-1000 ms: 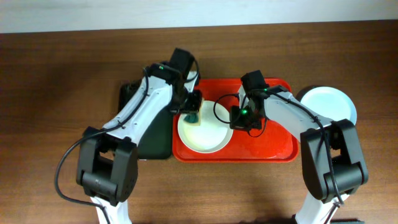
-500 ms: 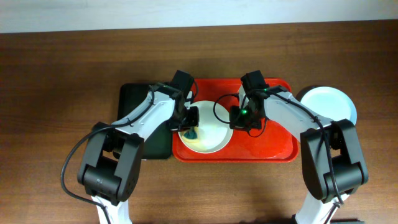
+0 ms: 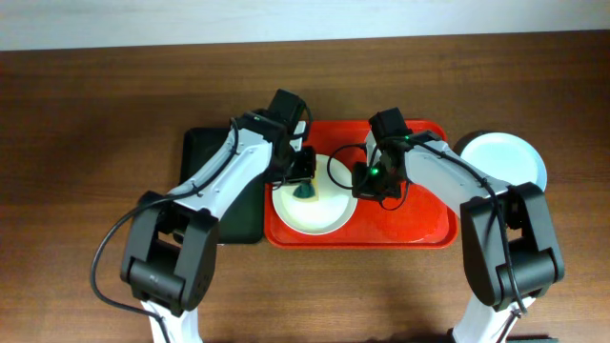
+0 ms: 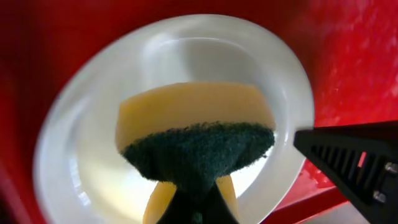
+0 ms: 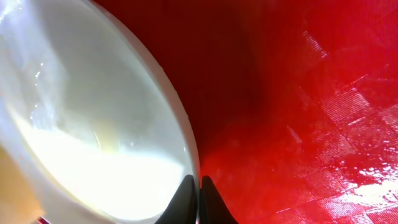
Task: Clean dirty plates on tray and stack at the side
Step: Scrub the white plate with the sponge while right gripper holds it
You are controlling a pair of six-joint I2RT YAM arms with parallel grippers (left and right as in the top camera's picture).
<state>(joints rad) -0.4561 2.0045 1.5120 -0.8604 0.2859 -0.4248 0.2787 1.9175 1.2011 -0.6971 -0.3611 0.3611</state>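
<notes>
Plate (image 3: 324, 211): white, round, shallow, glossy. Faint pale-yellow smear low in the well, seen from the right wrist (image 5: 93, 124). Left wrist view (image 4: 186, 56) is blurred, so no other marks can be read there.

Position: the plate lies flat in the left part of the red tray (image 3: 419, 214), its left rim close to the tray's left edge. The rest of the tray floor is bare and shiny red (image 5: 298, 93) (image 4: 348, 62).

Sponge (image 3: 305, 191): yellow body, dark green scouring face (image 4: 196, 130). It rests on the plate's well, left of centre. Left jaws are clamped on it from above.

Right jaws are closed together on the plate's right rim, pinching it.

1 white plate (image 3: 500, 157) sits on the worktop (image 3: 95, 95), just right of the tray's far right corner. Cannot tell whether more plates lie under it.

Dark tray (image 3: 243, 214) sits against the red tray's left side, partly under the left arm. Nothing seen in it.
</notes>
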